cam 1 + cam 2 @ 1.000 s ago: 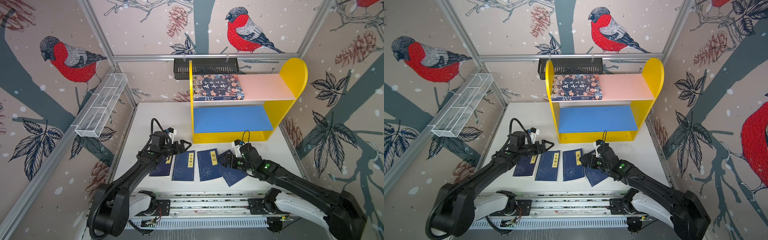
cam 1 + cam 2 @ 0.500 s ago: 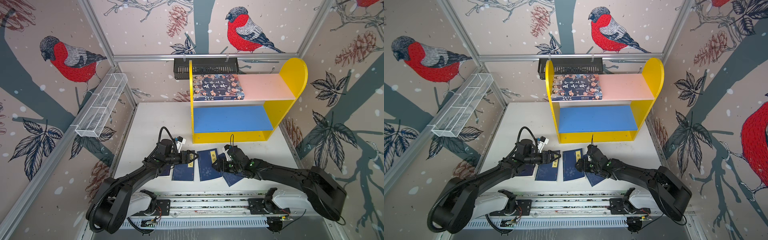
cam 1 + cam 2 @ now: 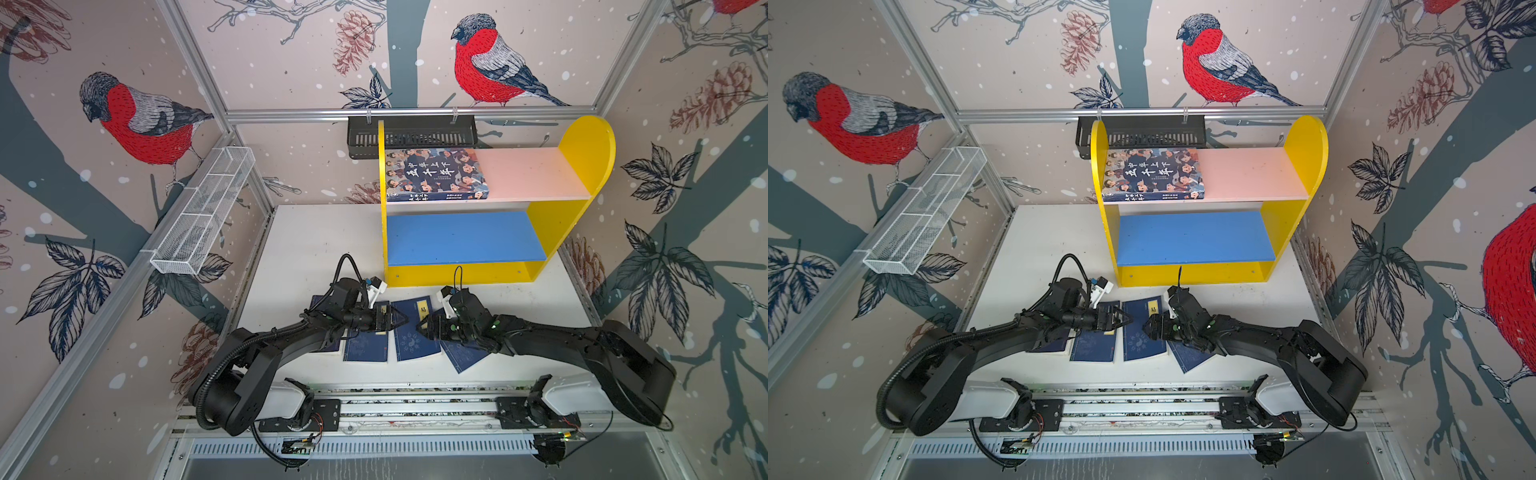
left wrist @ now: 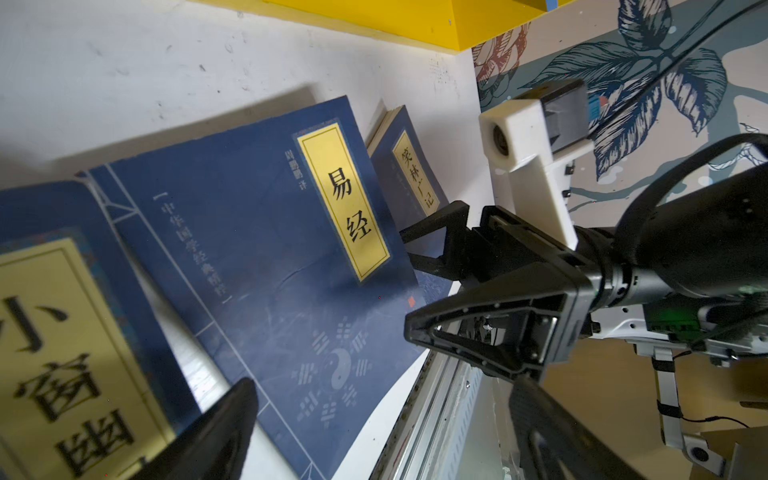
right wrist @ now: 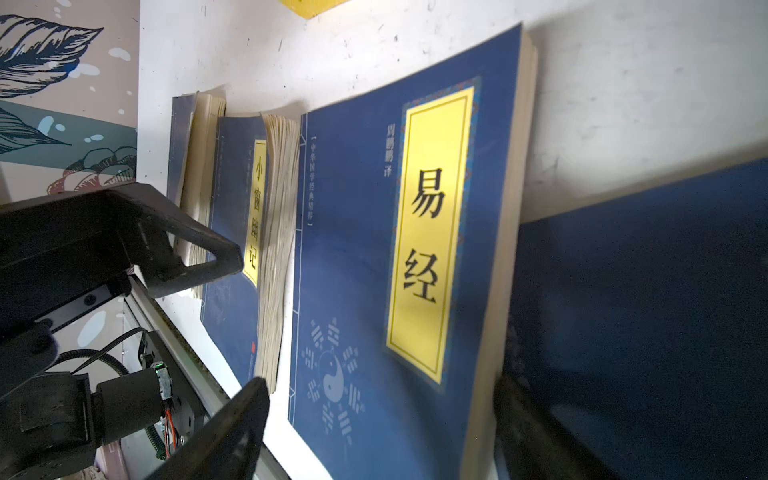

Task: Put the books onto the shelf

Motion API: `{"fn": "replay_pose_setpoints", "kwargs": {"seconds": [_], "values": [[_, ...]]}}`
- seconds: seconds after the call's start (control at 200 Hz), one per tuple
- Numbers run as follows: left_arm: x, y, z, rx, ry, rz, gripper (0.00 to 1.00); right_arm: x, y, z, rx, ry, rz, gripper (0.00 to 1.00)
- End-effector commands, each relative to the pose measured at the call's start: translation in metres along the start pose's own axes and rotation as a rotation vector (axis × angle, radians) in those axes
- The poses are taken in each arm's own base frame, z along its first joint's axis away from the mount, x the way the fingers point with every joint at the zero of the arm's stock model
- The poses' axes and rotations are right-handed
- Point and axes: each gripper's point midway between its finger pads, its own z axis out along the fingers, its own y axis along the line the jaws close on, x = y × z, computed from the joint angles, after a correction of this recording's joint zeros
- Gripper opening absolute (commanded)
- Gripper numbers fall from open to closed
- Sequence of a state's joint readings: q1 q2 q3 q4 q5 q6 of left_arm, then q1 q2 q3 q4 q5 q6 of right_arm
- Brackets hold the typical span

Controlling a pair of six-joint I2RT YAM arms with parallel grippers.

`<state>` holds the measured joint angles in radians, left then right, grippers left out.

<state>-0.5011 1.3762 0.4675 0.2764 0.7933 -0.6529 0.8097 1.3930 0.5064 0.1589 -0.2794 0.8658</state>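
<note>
Facing each other over a navy book [image 3: 409, 345], left jaws wide apart, right jaws too — both empty.

The centre navy book [image 5: 357, 270] reads "易经" on its yellow label, with "周鹏鹏 译" and "中华国学经典精粹" on the cover. The navy book at 9 o'clock [image 5: 232, 199] reads "小窗幽记". The navy book at 3 o'clock [image 4: 409, 166] reads "笑林广记". The large book [image 3: 434, 174] at 12 o'clock reads "五千年".
</note>
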Motion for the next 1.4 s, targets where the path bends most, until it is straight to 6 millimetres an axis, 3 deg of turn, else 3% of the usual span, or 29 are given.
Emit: {"fn": "replay_pose_setpoints", "kwargs": {"seconds": [0.0, 0.285, 0.55, 0.825, 1.22, 1.395], "values": [[-0.002, 0.010, 0.003, -0.045, -0.006, -0.016, 0.95, 0.018, -0.032, 0.001, 0.107, 0.078, 0.048, 0.87], [0.000, 0.027, 0.006, -0.116, 0.004, -0.039, 0.95, 0.016, -0.064, -0.007, 0.167, 0.106, 0.081, 0.86], [0.002, 0.037, 0.009, -0.154, 0.019, -0.055, 0.95, 0.014, -0.082, -0.019, 0.230, 0.126, 0.070, 0.87], [0.007, 0.040, 0.009, -0.160, 0.031, -0.072, 0.95, 0.011, -0.029, -0.022, 0.099, 0.146, -0.022, 0.87], [0.023, 0.048, 0.016, -0.192, 0.077, -0.104, 0.92, 0.024, -0.011, -0.012, 0.054, 0.182, -0.010, 0.81], [0.017, 0.049, 0.011, -0.225, 0.049, -0.091, 0.88, 0.036, -0.009, -0.007, 0.066, 0.220, -0.017, 0.78]]}}
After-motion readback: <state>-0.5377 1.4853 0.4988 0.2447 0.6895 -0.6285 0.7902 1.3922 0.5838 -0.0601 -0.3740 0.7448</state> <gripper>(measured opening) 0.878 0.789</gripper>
